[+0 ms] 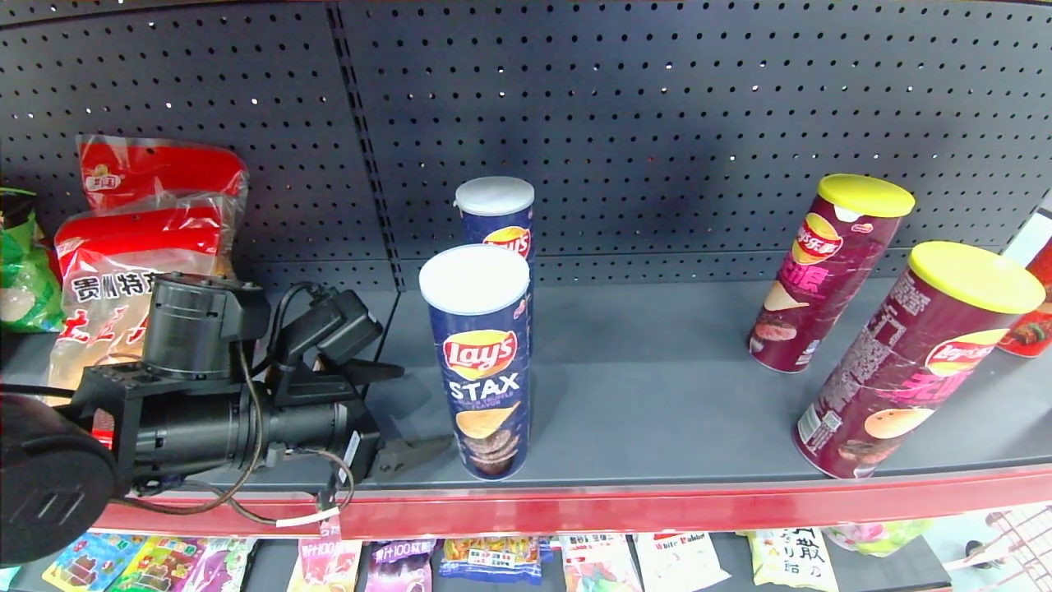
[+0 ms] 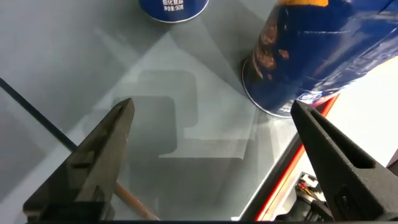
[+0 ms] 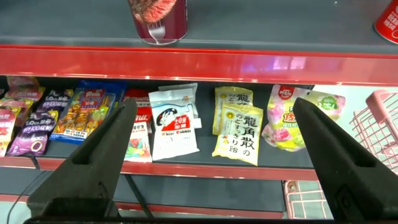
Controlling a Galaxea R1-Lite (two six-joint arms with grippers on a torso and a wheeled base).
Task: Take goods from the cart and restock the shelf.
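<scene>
On the shelf [image 1: 657, 386], close to its red front edge, the front blue can [image 1: 485, 362] stands upright, with the rear blue can [image 1: 496, 215] behind it. The left end effector [image 1: 421, 409] sits just beside the front one, spread open and holding nothing, so that can looks placed. Over to the right stand the rear maroon can [image 1: 826, 271] and the front maroon can [image 1: 912, 362]. The right end effector [image 3: 214, 106] hangs below shelf level, wide open and empty, with the pink cart [image 3: 380, 124] at its side. I'd judge there's more to fetch, though the cart's contents can't be made out.
</scene>
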